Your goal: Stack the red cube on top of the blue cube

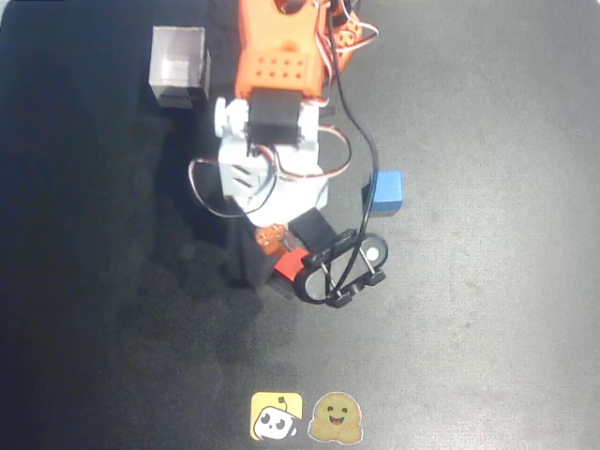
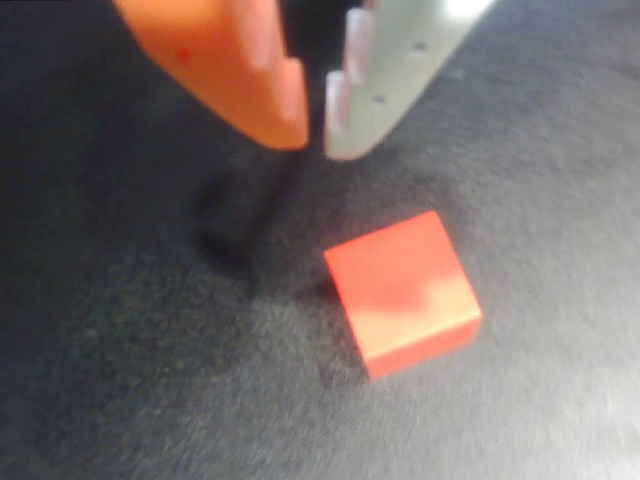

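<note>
The red cube (image 2: 403, 295) lies on the dark table, just below and to the right of my gripper (image 2: 315, 140) in the wrist view. My orange finger (image 2: 235, 70) and white finger (image 2: 400, 70) stand nearly tip to tip, shut, with nothing between them, a little above the table. In the overhead view only a corner of the red cube (image 1: 287, 266) shows under the arm, next to my gripper (image 1: 274, 240). The blue cube (image 1: 386, 190) sits alone on the table up and to the right of it, about a hand's width away.
A white open box (image 1: 178, 66) stands at the top left, beside the arm's orange base (image 1: 281, 47). Two stickers (image 1: 306, 416) lie near the bottom edge. Black cables (image 1: 361, 141) run past the blue cube.
</note>
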